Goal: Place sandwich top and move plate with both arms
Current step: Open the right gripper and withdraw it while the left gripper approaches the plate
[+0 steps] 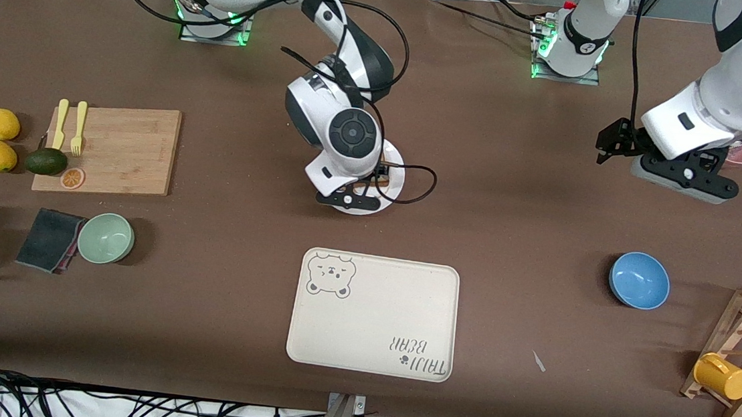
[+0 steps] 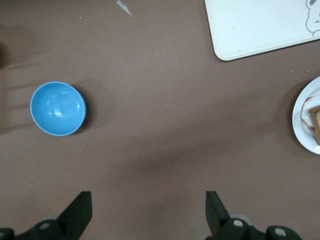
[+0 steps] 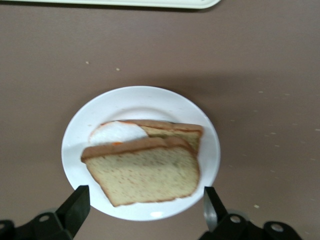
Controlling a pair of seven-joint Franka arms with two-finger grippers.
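The white plate (image 1: 396, 164) sits mid-table, farther from the front camera than the cream bear tray (image 1: 375, 314). In the right wrist view the sandwich top (image 3: 145, 172), a tan slice with brown crust, lies on the egg slice (image 3: 117, 132) on the plate (image 3: 75, 145), slightly askew. My right gripper (image 1: 351, 200) (image 3: 145, 210) hangs open over the plate, touching nothing. My left gripper (image 1: 608, 148) (image 2: 148, 210) is open and empty, up over bare table toward the left arm's end. The left wrist view shows the plate's edge (image 2: 306, 120).
A blue bowl (image 1: 639, 280) (image 2: 57, 108) and a wooden rack with a yellow cup (image 1: 722, 376) stand toward the left arm's end. A cutting board (image 1: 107, 148), lemons, an avocado and a green bowl (image 1: 106, 238) lie toward the right arm's end.
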